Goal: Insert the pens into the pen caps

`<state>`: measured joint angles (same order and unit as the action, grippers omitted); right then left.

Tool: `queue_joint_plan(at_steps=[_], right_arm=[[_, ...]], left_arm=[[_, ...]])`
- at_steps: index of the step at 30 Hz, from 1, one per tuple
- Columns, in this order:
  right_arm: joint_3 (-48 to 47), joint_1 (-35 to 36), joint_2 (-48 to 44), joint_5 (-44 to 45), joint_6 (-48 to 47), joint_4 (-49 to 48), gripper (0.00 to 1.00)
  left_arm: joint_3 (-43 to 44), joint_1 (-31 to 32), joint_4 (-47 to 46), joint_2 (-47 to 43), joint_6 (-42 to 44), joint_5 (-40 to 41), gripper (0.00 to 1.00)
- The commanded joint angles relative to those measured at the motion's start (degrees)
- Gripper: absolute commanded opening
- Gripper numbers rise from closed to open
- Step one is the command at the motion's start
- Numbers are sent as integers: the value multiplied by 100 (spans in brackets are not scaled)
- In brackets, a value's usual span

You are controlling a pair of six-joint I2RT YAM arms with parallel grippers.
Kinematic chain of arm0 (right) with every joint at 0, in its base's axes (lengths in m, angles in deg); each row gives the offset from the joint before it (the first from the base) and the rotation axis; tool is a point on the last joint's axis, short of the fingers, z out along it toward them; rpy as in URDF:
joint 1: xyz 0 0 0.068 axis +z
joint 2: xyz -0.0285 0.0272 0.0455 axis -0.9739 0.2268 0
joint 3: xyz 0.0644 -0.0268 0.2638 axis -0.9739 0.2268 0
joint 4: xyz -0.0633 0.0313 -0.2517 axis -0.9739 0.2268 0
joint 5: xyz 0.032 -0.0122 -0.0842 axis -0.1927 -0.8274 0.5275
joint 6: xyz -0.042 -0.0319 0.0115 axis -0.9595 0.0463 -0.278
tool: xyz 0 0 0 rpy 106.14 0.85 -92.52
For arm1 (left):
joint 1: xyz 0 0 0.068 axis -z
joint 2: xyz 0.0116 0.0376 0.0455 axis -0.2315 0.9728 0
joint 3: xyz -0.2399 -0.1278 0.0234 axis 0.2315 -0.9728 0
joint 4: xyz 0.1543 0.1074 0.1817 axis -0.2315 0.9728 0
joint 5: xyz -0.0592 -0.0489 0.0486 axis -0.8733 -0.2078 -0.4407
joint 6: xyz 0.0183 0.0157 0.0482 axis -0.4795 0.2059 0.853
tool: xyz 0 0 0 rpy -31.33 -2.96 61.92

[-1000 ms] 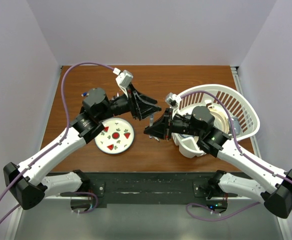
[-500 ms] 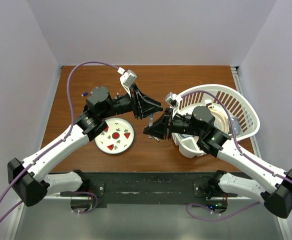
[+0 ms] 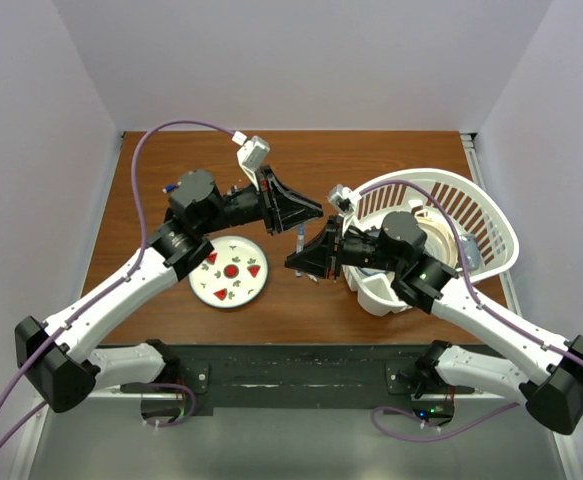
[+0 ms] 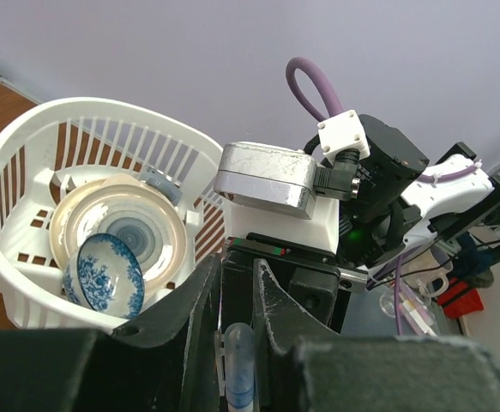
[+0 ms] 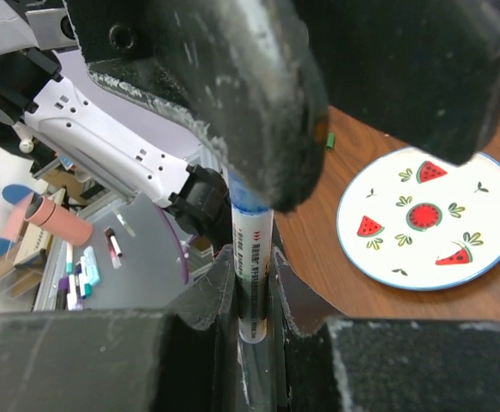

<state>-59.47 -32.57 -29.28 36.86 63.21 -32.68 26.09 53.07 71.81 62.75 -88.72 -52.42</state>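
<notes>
Top external view: the two arms meet at the centre of the frame, above the wooden table [image 3: 391,150]. The left gripper [image 3: 301,222], reaching in from the upper left, is clamped on a blue cap [image 5: 248,199]. Just below it, the right gripper [image 3: 301,256] squeezes the white barrel of a pen [image 5: 251,257], and the cap sits at the pen's upper end. A watermelon-patterned plate [image 3: 203,288] lies to their lower left. A white basket [image 3: 491,215] holding bowls [image 4: 112,266] sits at right.
</notes>
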Motion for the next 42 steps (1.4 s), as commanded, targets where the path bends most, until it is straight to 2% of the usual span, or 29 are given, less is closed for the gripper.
queue_joint_plan(at_steps=[1,4,7,9,12,19,28,35,42], right_arm=[[-66,33,-163,406,139,-259,0],[-258,33,-269,758,79,-322,0],[-811,7,-191,1347,-210,344,0],[-1119,-37,-138,1557,-265,417,0],[-1295,-55,-102,1690,-265,146,0],[-1937,-125,231,1927,-607,233,0],[-2429,-519,530,1831,-775,110,0],[-3343,-819,996,1655,-1134,373,0],[-4029,-890,1611,1382,-1328,575,0]], left_arm=[[42,-57,-413,107,-328,-535,0],[-528,-57,-825,20,-733,-834,0],[-1083,-57,-1029,-226,-797,-975,0],[-1346,-57,-985,-419,-761,-975,0],[-1706,-48,-1275,-569,-857,-1080,0],[-2235,-40,-1952,-640,-1148,-1195,0],[-2735,-48,-2154,-851,-1235,-1291,0],[-3113,-39,-2295,-877,-1192,-1248,0],[-3237,84,-2927,-666,-1578,-1292,0]])
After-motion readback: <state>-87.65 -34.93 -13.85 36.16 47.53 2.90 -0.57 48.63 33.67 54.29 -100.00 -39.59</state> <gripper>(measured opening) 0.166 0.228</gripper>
